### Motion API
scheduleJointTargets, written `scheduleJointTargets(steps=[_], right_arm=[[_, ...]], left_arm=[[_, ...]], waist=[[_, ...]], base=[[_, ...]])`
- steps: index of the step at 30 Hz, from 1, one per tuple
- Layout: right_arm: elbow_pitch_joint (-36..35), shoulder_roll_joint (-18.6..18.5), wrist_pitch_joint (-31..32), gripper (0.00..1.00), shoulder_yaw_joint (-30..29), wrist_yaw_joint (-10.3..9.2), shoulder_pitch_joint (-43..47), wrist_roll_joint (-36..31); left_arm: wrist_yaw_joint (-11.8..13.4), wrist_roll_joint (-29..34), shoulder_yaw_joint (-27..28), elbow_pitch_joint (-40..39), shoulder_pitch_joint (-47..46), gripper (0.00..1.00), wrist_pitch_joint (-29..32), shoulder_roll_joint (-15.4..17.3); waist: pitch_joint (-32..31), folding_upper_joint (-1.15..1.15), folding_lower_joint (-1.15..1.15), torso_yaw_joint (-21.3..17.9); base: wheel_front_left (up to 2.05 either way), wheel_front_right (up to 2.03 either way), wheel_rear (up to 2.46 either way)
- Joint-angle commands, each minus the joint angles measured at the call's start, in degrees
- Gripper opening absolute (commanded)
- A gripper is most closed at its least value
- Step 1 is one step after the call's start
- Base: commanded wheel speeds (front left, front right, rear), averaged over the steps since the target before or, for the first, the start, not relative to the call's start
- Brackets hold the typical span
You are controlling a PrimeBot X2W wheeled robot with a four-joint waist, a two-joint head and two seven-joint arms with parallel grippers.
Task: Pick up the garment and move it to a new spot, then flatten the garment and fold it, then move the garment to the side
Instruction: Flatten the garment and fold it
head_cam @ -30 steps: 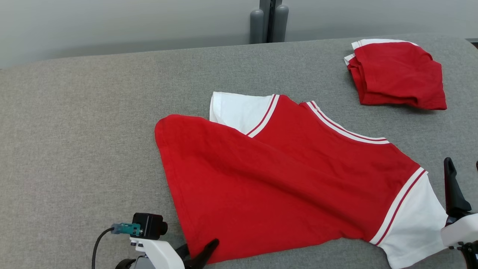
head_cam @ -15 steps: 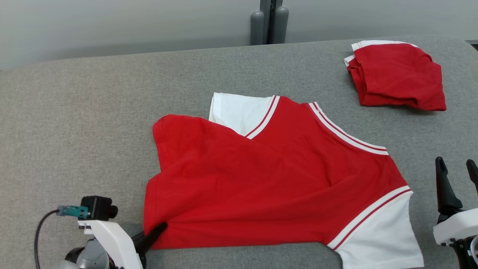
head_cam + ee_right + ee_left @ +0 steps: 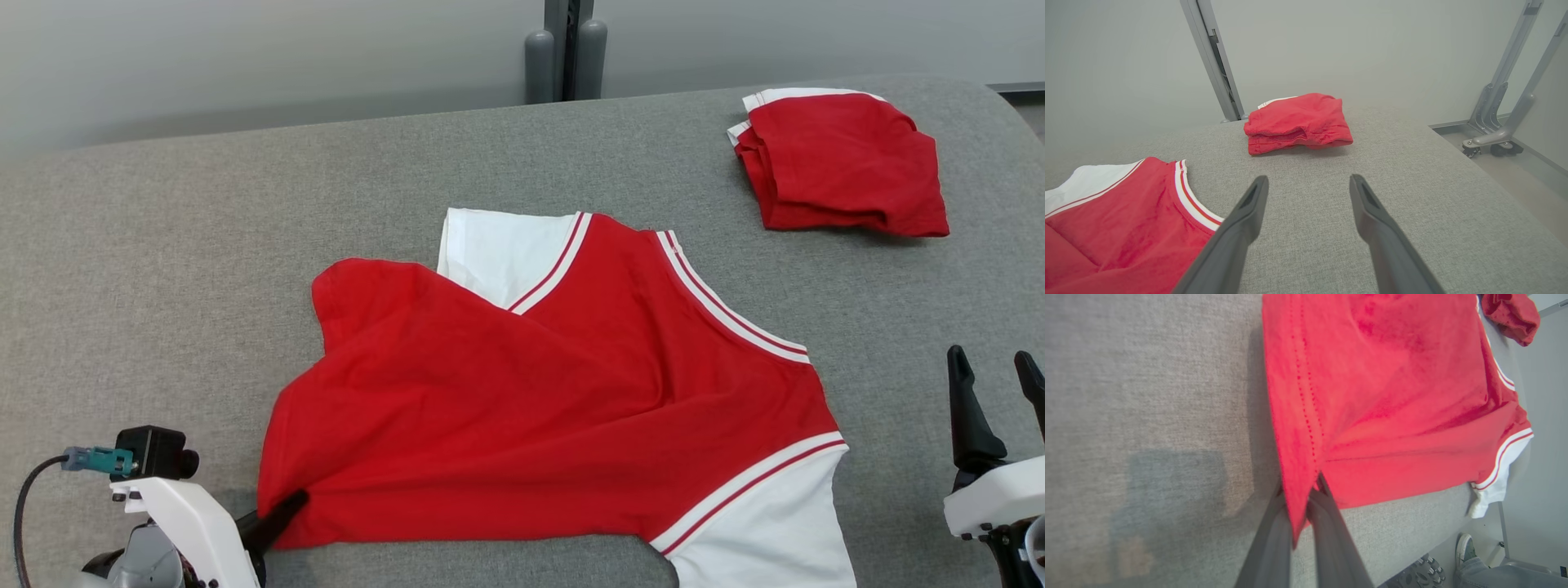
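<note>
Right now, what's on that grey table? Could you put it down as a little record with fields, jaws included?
surface: grey fabric-covered table
spread garment: red shirt with white sleeves, wrinkled, red body overlapping one sleeve
second garment: folded red garment, far right corner, apart from the shirt
left jaws: shut on the shirt's near left hem corner
right jaws: open, empty, right of the shirt
</note>
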Motion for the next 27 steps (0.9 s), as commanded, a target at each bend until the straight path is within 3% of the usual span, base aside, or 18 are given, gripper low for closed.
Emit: scheduleJointTargets(steps=[1,2,3,4,11,23,27], right_arm=[[0.01,-0.13,-0.65,1.00,-0.01,-0.01,-0.08,0.04],[0.04,-0.03,-0.80,1.00,0.05,-0.01,-0.07,-0.02],[0.08,0.02,-0.94,1.00,0.21,-0.01,-0.05,-0.09],[0.13,0.06,-1.02,1.00,0.39,-0.01,-0.02,-0.15],[-0.52,-0.60,-2.72,1.00,1.85,-0.01,0.14,0.05],[-4.21,-0.86,-8.49,1.00,5.51,-0.01,-1.53,-1.63],[-4.61,-0.34,-8.10,1.00,6.55,-0.01,-2.12,-1.78]], left_arm=[[0.40,-0.26,0.27,-0.40,0.79,0.00,-0.41,0.04],[0.61,-0.08,0.51,-0.69,0.90,0.02,-0.85,0.06],[1.02,0.54,0.58,-0.91,1.07,0.30,-1.32,0.15],[1.42,1.19,0.34,-1.00,1.33,1.00,-1.48,0.38],[3.85,4.03,0.61,-4.96,2.73,1.00,-3.79,1.98],[12.23,13.45,6.64,-19.14,5.82,1.00,-16.48,4.74],[13.73,17.52,7.37,-20.82,5.33,1.00,-20.78,4.89]], waist=[[-0.13,0.00,0.00,0.10],[-0.24,0.00,0.00,0.23],[-0.40,0.00,0.00,0.40],[-0.60,0.00,0.00,0.58],[-2.69,0.00,0.00,2.19],[-6.25,0.00,0.00,3.43],[-6.86,0.00,0.00,3.36]], base=[[0.00,0.00,0.00],[0.00,0.00,0.00],[0.00,0.00,0.00],[0.00,0.00,0.00],[0.00,0.00,0.00],[0.00,0.00,0.00],[0.00,0.00,0.00]])
